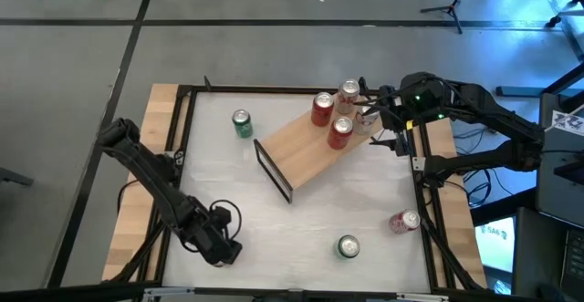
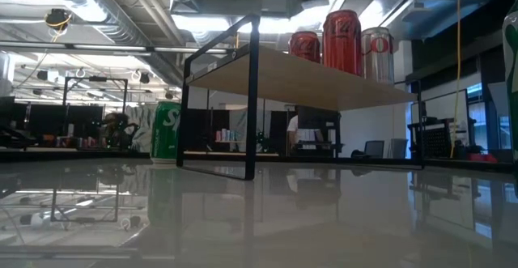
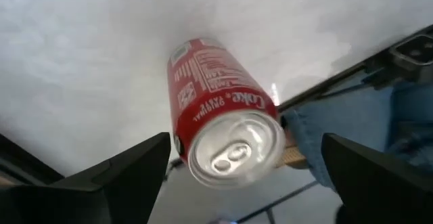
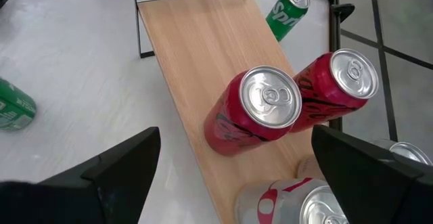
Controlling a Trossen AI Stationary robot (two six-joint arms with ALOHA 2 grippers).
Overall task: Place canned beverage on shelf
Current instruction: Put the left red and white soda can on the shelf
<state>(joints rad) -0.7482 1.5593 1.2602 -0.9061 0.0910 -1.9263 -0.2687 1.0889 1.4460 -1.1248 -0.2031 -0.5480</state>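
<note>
The upright red can was framed between the left gripper's spread, empty fingers, nearer than the right gripper, likewise open.

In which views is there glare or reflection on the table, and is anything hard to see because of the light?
Low view: the glossy table mirrors the ceiling lights and the shelf; bright lamps behind leave the cans partly backlit. Left wrist view: the white surface looks washed out around the red can. High view: even light, a soft sheen on the table only.
</note>
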